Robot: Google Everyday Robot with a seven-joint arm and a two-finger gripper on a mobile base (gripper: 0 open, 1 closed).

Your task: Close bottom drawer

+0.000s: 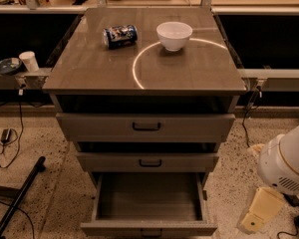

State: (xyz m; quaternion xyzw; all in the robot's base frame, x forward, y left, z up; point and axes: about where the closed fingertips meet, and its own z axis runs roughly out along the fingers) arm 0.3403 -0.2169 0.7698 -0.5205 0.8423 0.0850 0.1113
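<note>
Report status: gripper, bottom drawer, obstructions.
Beige gripper low right of cabinet, apart from it. Grey-brown bottom drawer pulled out, box empty. Nothing visible blocking it.

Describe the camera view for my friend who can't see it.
The bottom drawer of a grey-brown cabinet stands pulled open. The robot's gripper hangs low to its right, not touching it. A can and bowl rest on top.
</note>
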